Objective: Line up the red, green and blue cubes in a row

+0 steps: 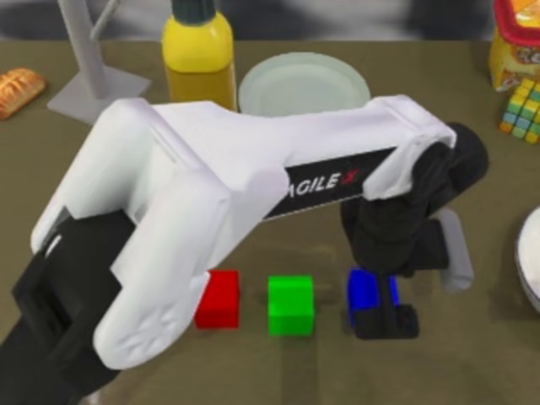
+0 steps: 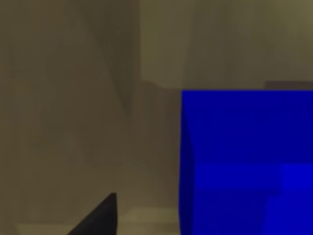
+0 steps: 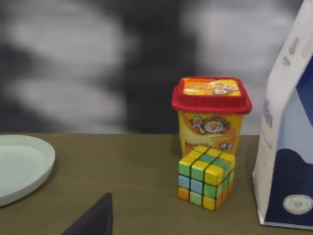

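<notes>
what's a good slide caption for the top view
Left arm's gripper at the blue cube, which ends a row with the red cube and green cube.

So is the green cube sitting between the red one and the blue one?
Yes, the green cube sits between the red cube and the blue cube.

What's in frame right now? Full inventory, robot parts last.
red cube: 1, red, left end of row
green cube: 1, green, middle
blue cube: 1, blue, right end, at the gripper
bottle: 1, yellow, far edge
plate: 1, pale green, far centre
bread: 1, brown, far left
stand: 1, grey, far left
tub: 1, yellow, red lid, far right
puzzle cube: 1, multicoloured, before the tub
carton: 1, white-blue, right
left gripper: at blue cube
</notes>
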Available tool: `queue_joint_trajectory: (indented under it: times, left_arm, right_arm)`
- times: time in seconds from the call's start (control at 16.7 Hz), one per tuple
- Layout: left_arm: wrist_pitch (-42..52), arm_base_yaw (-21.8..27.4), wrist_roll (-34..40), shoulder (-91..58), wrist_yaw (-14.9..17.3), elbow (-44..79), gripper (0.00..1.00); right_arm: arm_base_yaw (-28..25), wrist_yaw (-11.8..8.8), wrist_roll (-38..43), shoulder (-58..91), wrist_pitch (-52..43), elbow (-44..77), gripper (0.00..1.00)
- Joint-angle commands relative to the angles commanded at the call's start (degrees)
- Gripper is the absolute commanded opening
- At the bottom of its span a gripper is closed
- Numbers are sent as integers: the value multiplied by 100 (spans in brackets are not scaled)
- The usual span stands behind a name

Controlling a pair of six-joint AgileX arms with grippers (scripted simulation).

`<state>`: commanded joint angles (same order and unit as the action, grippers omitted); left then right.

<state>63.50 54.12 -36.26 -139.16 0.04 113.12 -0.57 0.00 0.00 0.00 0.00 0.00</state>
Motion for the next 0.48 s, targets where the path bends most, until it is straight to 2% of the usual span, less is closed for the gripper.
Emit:
queue_joint_trajectory:
  times: [0.3, 0.48]
  left_arm:
    - [1050, -77, 16, 155, 0, 828, 100]
    - [1313, -103, 19, 229, -1, 1075, 100]
  right_arm:
    - [0, 0, 0, 0, 0, 0, 100]
    - [0, 0, 0, 0, 0, 0, 100]
